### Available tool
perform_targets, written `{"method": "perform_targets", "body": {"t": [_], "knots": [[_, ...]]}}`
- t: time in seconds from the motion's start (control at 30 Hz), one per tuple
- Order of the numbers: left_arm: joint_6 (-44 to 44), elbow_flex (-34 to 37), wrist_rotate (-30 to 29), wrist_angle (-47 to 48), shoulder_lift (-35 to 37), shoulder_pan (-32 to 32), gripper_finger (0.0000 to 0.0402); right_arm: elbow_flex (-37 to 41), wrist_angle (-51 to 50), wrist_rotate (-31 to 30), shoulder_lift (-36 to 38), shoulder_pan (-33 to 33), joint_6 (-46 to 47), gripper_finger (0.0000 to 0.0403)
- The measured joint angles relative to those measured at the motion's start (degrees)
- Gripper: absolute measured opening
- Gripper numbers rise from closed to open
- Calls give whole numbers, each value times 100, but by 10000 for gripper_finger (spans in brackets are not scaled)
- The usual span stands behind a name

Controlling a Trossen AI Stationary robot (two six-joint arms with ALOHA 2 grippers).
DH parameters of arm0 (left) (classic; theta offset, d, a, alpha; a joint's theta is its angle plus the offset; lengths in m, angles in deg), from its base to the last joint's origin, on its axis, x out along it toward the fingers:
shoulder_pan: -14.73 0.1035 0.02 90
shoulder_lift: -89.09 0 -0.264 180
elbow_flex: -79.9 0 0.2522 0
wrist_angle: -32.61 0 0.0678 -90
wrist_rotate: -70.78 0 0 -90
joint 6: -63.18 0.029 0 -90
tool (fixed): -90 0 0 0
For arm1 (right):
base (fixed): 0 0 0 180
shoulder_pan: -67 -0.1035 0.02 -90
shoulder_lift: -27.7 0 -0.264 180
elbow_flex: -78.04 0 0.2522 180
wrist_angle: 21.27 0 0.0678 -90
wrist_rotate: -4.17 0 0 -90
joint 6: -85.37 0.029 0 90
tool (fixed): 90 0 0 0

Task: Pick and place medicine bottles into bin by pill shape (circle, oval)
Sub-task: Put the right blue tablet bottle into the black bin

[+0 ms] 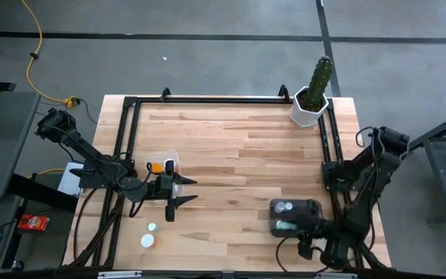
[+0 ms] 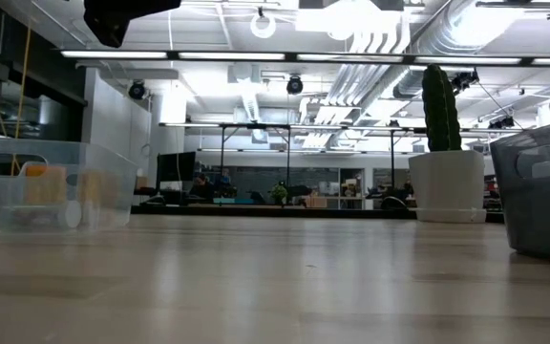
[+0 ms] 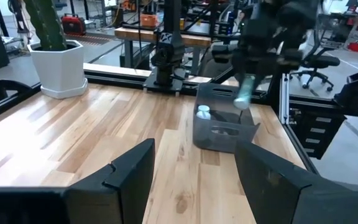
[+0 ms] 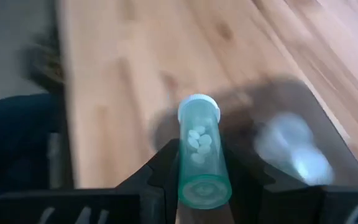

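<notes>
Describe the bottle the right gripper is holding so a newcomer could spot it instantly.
Find the dark bin near the table's right front corner. Just above it, the right gripper clamps a pale green bottle with a white cap and small white pills inside, the only bottle held off the table.

Two bins [image 1: 294, 216], several visible bottles [image 1: 152, 228], one cactus [image 1: 320, 80].

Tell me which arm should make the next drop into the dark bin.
Right. The right gripper already holds a pale green bottle above the dark bin. The left gripper is open and empty across the table, beside the clear bin.
</notes>
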Motion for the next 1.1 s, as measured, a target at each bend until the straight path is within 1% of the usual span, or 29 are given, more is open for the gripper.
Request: {"method": "perform_targets", "body": {"t": [0.07, 0.13, 0.17, 0.23, 0.3, 0.4, 0.43, 0.53, 0.67, 0.73, 0.9, 1.1], "knots": [[1, 0, 0, -2, 0, 0, 209, 0, -525, -193, -162, -220, 912, 87], [-1, 0, 0, 0, 0, 0, 209, 90, -668, -486, -273, -411, 1576, 87], [0, 0, 0, -1, 0, 0, 209, 200, -592, -574, -301, -482, 1839, 87], [-1, 0, 0, -1, 0, 0, 209, 529, -211, -513, -336, -560, 2312, 87], [0, 0, 0, -2, 0, 0, 209, 930, 381, -458, -354, -553, 2493, 87], [0, 0, 0, -2, 0, 0, 209, 1393, 1352, -725, -340, -413, 2253, 87], [1, 0, 0, -2, 0, 0, 209, 1508, 1587, -711, -334, -345, 2133, 87], [1, 0, 0, -2, 0, 0, 209, 1870, 2167, -345, -334, -132, 1986, 87], [1, 0, -2, -2, 0, 2, 209, 2172, 2878, -337, -334, 33, 1624, 87], [2, 0, -2, -2, 0, 2, 209, 2209, 3016, -364, -334, 85, 1451, 87], [3, 0, -2, -2, 0, 2, 209, 2210, 3025, -384, -334, 185, 1403, 87], [3, 0, -4, -4, 0, 2, 209, 2210, 3023, -68, -334, 375, 1424, 88]]}}
